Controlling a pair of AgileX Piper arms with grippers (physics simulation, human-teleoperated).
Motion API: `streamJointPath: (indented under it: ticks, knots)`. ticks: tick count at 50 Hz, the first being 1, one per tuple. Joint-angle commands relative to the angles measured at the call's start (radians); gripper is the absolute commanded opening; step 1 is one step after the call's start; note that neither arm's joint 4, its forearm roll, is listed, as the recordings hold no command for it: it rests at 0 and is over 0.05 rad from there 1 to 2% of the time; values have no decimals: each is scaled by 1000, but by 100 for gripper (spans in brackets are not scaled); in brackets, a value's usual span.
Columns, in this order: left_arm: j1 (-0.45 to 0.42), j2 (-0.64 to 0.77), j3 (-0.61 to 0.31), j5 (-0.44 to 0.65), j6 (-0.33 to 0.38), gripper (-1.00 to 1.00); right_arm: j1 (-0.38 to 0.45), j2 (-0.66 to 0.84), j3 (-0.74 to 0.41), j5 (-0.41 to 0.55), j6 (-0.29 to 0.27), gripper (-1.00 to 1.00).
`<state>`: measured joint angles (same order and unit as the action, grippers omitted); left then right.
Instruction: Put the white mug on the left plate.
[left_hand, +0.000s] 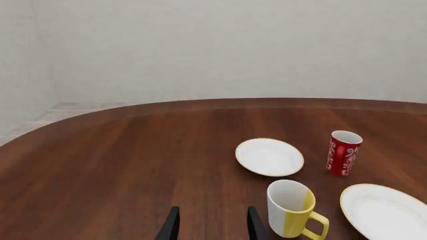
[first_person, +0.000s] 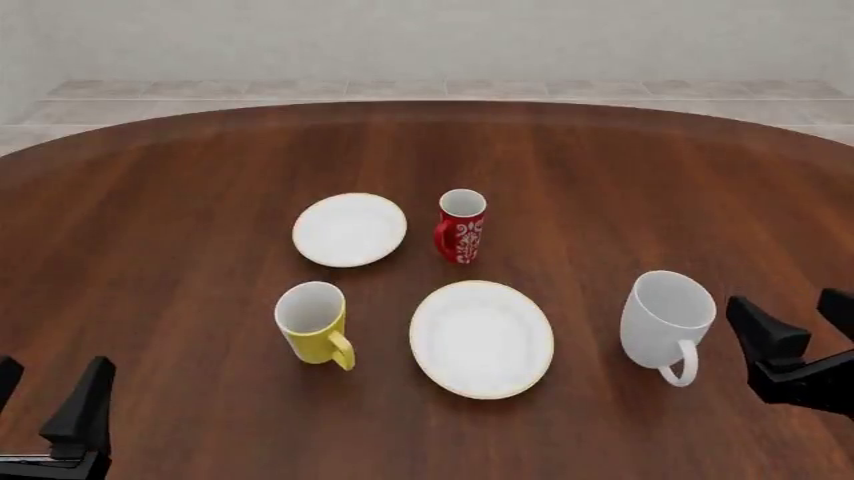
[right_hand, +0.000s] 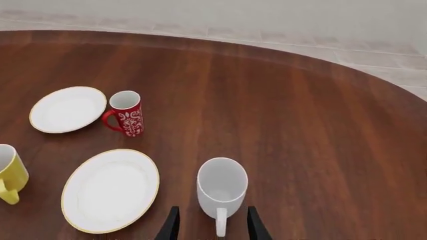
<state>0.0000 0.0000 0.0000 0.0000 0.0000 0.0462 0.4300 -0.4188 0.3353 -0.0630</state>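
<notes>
- The right gripper (first_person: 801, 345) is hanging with its jaws released, grasping nothing, just right of the white mug (first_person: 666, 320).
- The left gripper (first_person: 51, 400) is sitting with jaws parted, well apart from the white mug.
- The white mug is standing upright on the table (first_person: 641, 180), handle facing the near edge.
- Left of the white mug, the larger plate (first_person: 481, 338) is lying flat.
- The left plate (first_person: 350, 229) is resting just left of the red mug, past the yellow mug (first_person: 314, 323).

My left gripper (left_hand: 210, 227): fingers apart, nothing between, low over wooden table (left_hand: 113, 165). I see yellow mug (left_hand: 291, 208) just beside one finger (handle to the right). Beyond: left plate (left_hand: 269, 156), red patterned mug (left_hand: 343, 152), larger plate (left_hand: 387, 211) at edge.
</notes>
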Motion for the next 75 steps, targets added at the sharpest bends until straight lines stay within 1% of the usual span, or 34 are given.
streamJointPath:
  ticks: [1,8,23,35,46,60,75]
  knots:
    - [0,0,0,0,0,100,-18,2,22,-8,-1,100]
    - [0,0,0,0,0,100,-24,17,34,-23,-6,100]
    - [0,0,0,0,0,100,-31,36,62,-40,7,100]
    - [0,0,0,0,0,100,-29,63,109,-80,24,100]
    - [0,0,0,0,0,100,-41,88,128,-114,16,100]
    - [0,0,0,0,0,100,-62,136,167,-185,14,100]
    - [0,0,0,0,0,100,-61,179,184,-230,12,100]
